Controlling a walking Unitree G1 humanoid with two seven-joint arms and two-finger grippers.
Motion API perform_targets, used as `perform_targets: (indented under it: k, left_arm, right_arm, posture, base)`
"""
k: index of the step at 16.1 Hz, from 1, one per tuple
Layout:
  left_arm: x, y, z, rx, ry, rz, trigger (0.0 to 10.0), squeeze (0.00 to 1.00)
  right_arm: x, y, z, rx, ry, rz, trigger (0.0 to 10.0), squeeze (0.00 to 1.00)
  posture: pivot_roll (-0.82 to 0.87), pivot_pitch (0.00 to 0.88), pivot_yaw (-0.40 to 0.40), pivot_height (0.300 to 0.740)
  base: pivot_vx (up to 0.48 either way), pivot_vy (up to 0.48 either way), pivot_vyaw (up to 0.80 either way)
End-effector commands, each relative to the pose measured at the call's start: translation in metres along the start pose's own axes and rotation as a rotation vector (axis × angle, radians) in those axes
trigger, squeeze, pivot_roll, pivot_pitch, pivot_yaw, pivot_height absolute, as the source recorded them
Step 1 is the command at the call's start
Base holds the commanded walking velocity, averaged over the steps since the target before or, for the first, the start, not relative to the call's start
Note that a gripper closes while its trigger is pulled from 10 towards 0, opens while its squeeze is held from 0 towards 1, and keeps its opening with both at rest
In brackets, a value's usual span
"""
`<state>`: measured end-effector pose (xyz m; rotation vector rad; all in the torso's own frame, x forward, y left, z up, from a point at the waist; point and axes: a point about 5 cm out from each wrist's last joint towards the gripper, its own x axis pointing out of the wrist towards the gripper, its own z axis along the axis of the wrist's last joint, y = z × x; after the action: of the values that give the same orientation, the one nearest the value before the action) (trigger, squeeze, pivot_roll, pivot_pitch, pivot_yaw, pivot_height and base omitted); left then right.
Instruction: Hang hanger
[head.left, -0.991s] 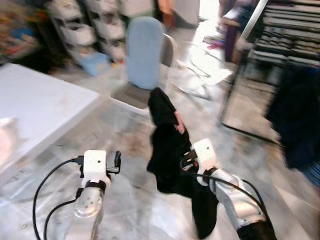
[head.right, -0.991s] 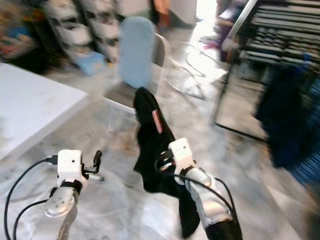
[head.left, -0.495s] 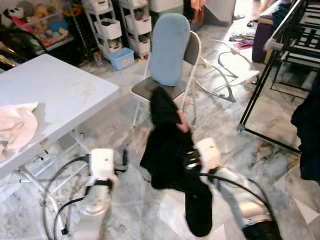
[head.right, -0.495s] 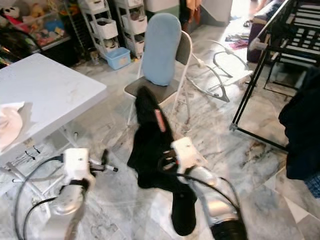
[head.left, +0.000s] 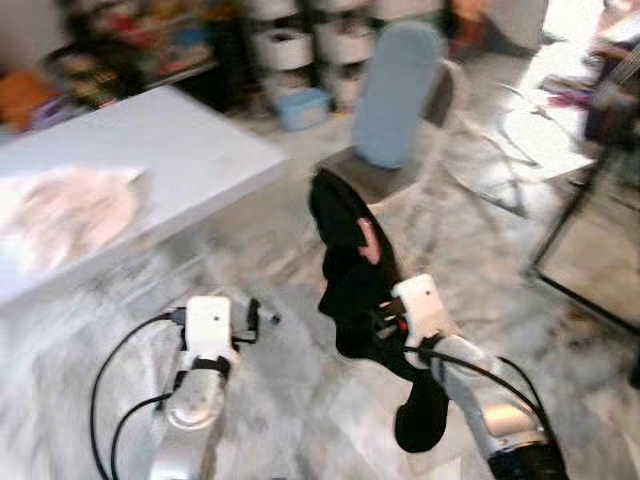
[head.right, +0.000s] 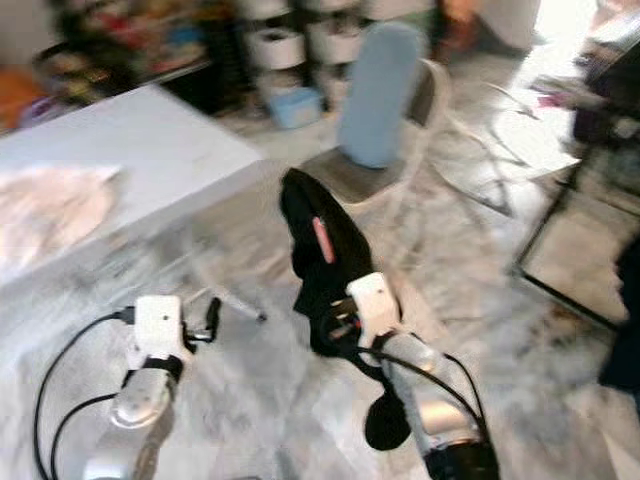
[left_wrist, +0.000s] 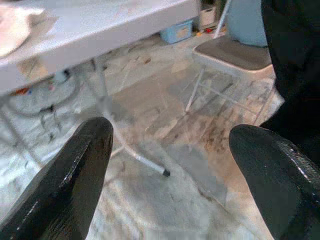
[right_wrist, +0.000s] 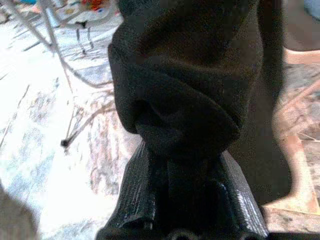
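The right gripper (right_wrist: 182, 195) is clamped tight on the black garment (head.left: 355, 265), fingers (right_wrist: 145, 187) pinching a thick fold of dark cloth that bulges up over them, and the rest of it drapes from the raised arm with a tail hanging down toward the marble floor (head.left: 290, 400). A small pink patch (head.left: 368, 240) shows on the cloth; whether a hanger sits inside it I cannot make out. Over on the other side the left gripper (left_wrist: 172, 175) is carried low and empty, its two black fingers spread wide apart with nothing between them but floor. And here's the change: half a second ago the head views had the black clothes rack standing at the right and the table only at the left edge, and now the whole picture has swung (blurred, so the robot is on the move), bringing the white table (head.left: 150, 170) with a pale cloth (head.left: 65, 210) on it broad across the left, the folding chair (head.left: 400, 120) with its blue cushion straight ahead, and the rack slipping off the right edge. The grip on the garment has held through the turn. My read: it is facing away from the rack, so the hanging itself is not yet close.
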<state>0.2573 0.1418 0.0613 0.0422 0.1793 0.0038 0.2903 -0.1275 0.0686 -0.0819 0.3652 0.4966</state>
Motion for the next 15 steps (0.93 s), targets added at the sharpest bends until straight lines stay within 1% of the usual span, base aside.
perform_targets:
  k: [1,4,7,8,11,13,15]
  left_arm:
    - [0.0019,0.0092,-0.0011,0.028,0.009,0.030,10.0,0.00]
    - [0.0034,0.0085,-0.0007,0.027,0.008,0.028,10.0,0.00]
    - [0.0051,0.0076,0.0015,0.023,0.004,0.026,10.0,0.00]
    - [0.0049,0.0099,0.0018,0.026,0.007,0.022,10.0,0.00]
    - [0.0040,0.0123,0.0016,0.024,0.007,0.022,10.0,0.00]
    - [0.0038,0.0108,0.0019,0.009,0.007,0.017,10.0,0.00]
    - [0.0028,0.0051,0.0013,-0.006,0.008,-0.002,10.0,0.00]
  right_arm:
    - [0.0047,0.0098,0.0166,-0.014,-0.065,0.040,10.0,0.00]
    - [0.0049,0.0099,0.0174,-0.011,-0.067,0.040,10.0,0.00]
    - [0.0054,0.0102,0.0207,-0.016,-0.069,0.057,10.0,0.00]
    - [0.0059,0.0071,0.0231,-0.028,-0.067,0.063,10.0,0.00]
    - [0.0057,0.0034,0.0230,-0.027,-0.064,0.051,10.0,0.00]
    - [0.0054,0.0041,0.0229,-0.020,-0.066,0.049,10.0,0.00]
    - [0.0036,0.0057,0.0197,-0.013,-0.065,0.052,10.0,0.00]
  posture:
    - [-0.09,0.000,0.093,0.740]
    - [-0.09,0.000,0.083,0.740]
    - [-0.08,0.000,0.067,0.740]
    - [-0.07,0.000,0.067,0.740]
    - [-0.07,0.000,0.073,0.740]
    - [-0.07,0.000,0.079,0.740]
    - [-0.07,0.000,0.084,0.740]
  base:
    - [-0.247,0.000,0.80]
    - [-0.246,0.000,0.80]
    - [-0.244,0.000,0.00]
    - [0.000,0.000,0.00]
    - [0.000,0.000,0.00]
    - [0.000,0.000,0.00]
    - [0.000,0.000,0.00]
